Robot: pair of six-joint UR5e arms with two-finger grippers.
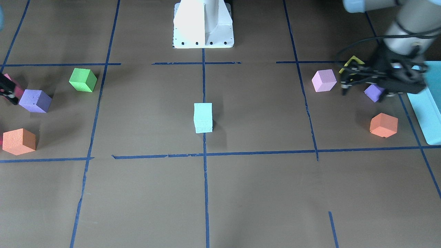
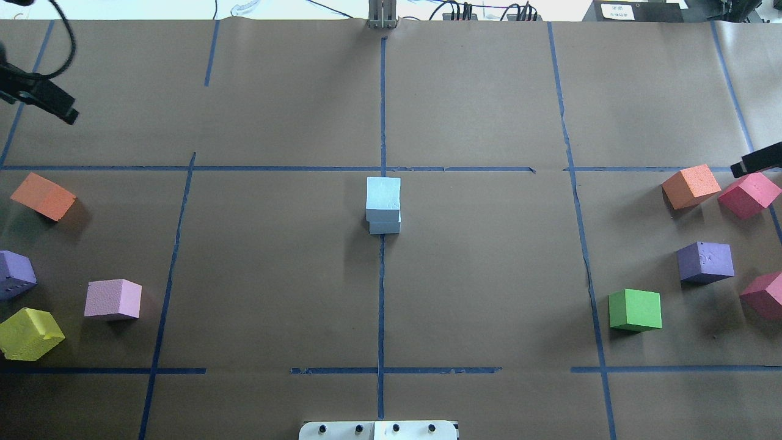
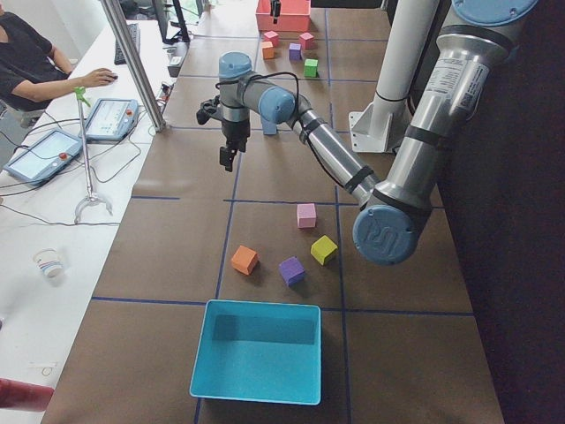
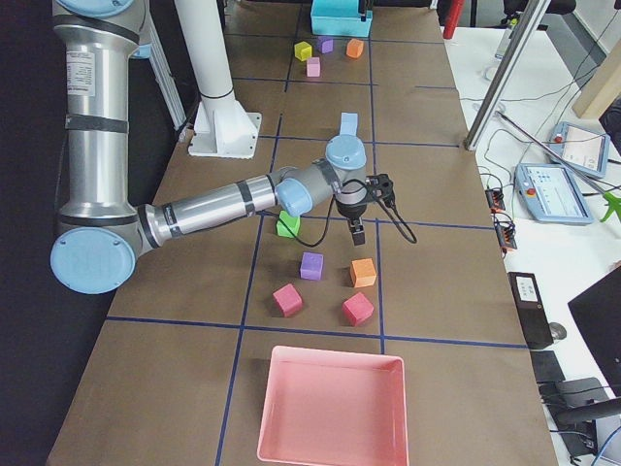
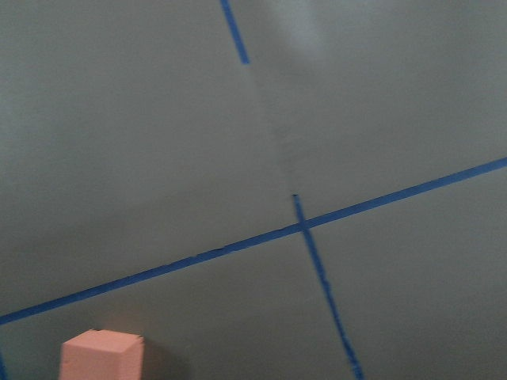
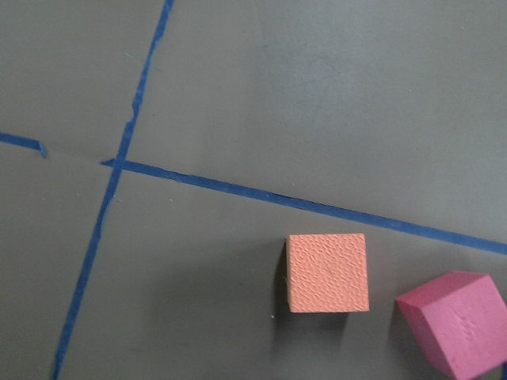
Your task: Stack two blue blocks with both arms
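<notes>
The two pale blue blocks stand one on top of the other at the table's centre, on the middle tape line; they also show in the front view. The upper one sits slightly offset on the lower. My left gripper hangs far off at the far left, above bare paper beyond an orange cube; it holds nothing. My right gripper is at the right edge beside another orange cube; it holds nothing. Both grippers' fingers are wide open.
Purple, lilac and yellow cubes lie at the left. Magenta, purple and green cubes lie at the right. A teal box and a pink tray stand at the table's ends.
</notes>
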